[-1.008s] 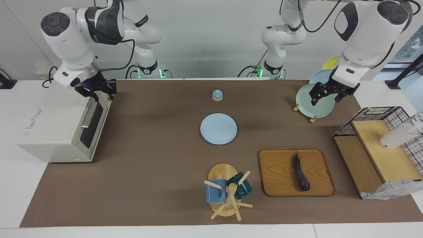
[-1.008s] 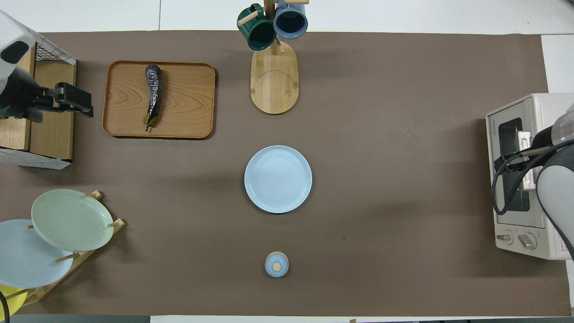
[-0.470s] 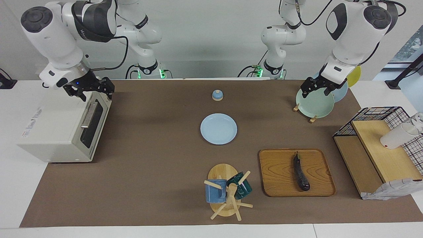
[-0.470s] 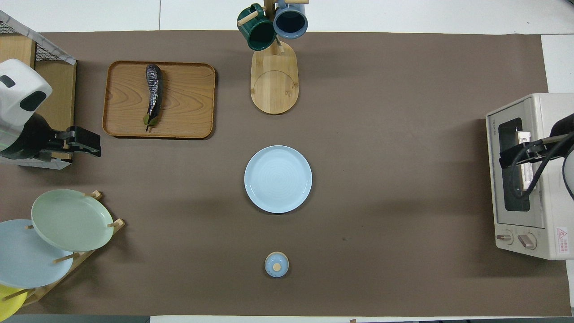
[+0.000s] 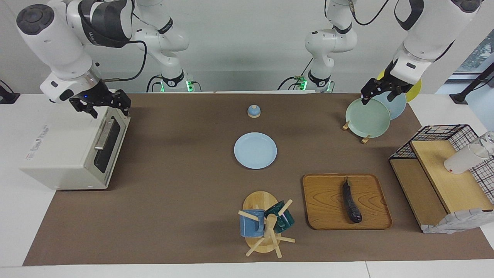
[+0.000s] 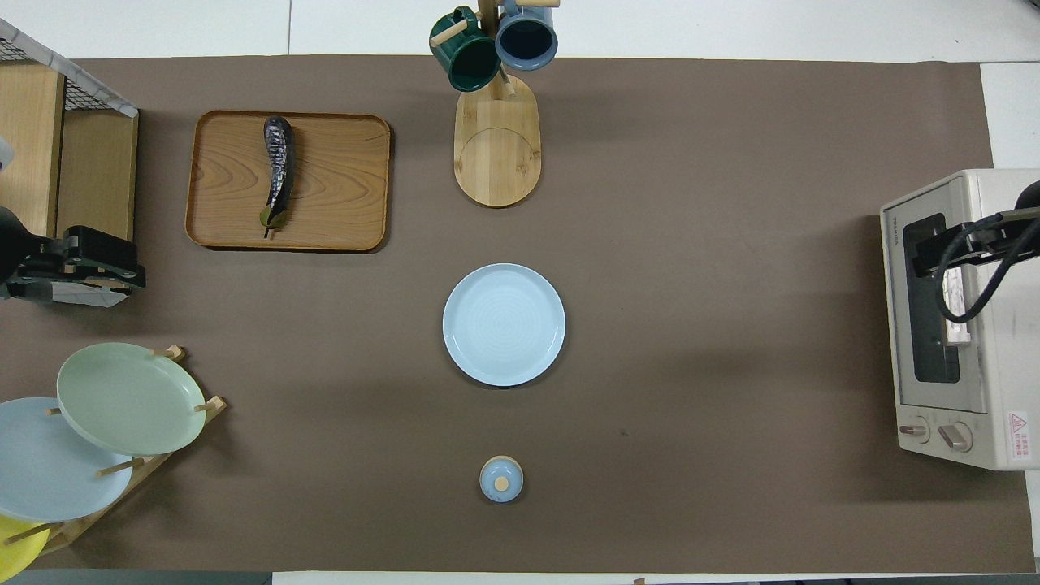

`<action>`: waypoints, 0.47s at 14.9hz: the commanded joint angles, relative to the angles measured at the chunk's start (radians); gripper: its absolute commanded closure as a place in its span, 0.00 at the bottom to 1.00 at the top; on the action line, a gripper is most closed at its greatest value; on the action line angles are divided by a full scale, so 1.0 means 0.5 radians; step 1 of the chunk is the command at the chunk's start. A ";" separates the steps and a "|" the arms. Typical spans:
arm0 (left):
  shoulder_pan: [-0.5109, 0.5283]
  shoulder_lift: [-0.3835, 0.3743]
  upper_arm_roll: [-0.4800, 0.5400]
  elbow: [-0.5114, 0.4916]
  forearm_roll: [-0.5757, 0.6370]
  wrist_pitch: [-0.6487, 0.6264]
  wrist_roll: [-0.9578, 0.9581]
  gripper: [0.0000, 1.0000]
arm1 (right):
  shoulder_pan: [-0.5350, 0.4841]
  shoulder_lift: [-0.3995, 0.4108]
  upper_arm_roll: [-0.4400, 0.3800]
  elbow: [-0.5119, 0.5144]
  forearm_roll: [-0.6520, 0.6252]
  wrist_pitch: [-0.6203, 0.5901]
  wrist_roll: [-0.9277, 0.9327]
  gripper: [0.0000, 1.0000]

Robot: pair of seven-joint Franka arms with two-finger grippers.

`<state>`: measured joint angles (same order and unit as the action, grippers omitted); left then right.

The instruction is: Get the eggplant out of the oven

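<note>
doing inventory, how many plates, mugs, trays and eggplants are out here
plates: 4 (light blue on the table, green, blue and yellow in the rack)
mugs: 2 (green, blue)
trays: 1
eggplants: 1
total: 8

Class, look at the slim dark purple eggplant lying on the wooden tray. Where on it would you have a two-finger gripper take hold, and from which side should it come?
Grip the slim dark purple eggplant across its middle, coming straight down from above. It lies flat and alone on the wooden tray, its length running toward and away from the robots, so fingers should close across its narrow width. The thin stem tip offers too little to hold.
</note>
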<state>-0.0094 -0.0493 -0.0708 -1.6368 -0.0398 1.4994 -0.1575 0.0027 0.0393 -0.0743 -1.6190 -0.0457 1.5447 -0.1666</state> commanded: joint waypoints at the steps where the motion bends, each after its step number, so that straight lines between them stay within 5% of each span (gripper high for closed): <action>1: 0.034 -0.009 -0.033 -0.018 -0.031 -0.001 0.027 0.00 | 0.034 -0.048 -0.029 0.004 0.052 -0.037 0.045 0.00; 7: -0.040 0.025 -0.009 -0.021 -0.028 0.014 0.030 0.00 | 0.025 -0.085 -0.039 -0.063 0.045 0.006 0.106 0.00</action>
<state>-0.0204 -0.0357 -0.0799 -1.6452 -0.0421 1.5007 -0.1547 0.0113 0.0137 -0.0799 -1.6266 -0.0457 1.5383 -0.1385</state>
